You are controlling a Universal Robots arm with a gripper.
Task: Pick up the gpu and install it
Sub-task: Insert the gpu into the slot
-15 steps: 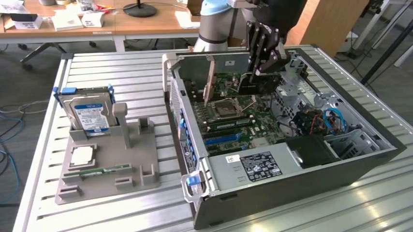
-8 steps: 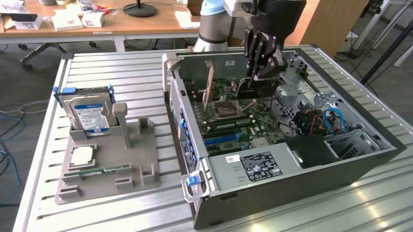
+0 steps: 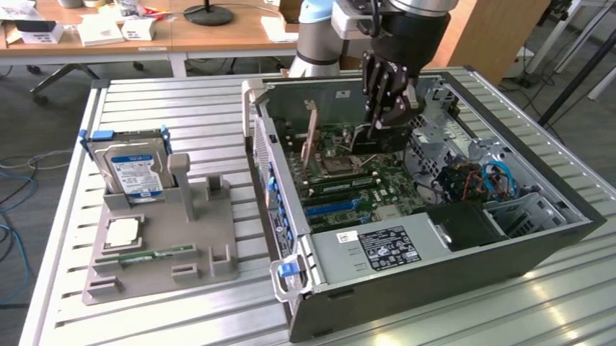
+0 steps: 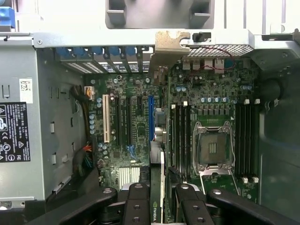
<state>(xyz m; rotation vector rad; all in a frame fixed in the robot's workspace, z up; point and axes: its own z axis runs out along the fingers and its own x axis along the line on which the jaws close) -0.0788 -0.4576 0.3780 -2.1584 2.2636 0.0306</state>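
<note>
Arm straight down (jaws on gpu)

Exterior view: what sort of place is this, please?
Probably a robotics lab or workshop. A robot arm reaches into an open computer case on a slatted metal table, beside a grey fixture holding a hard drive; wooden desks stand behind.
</note>
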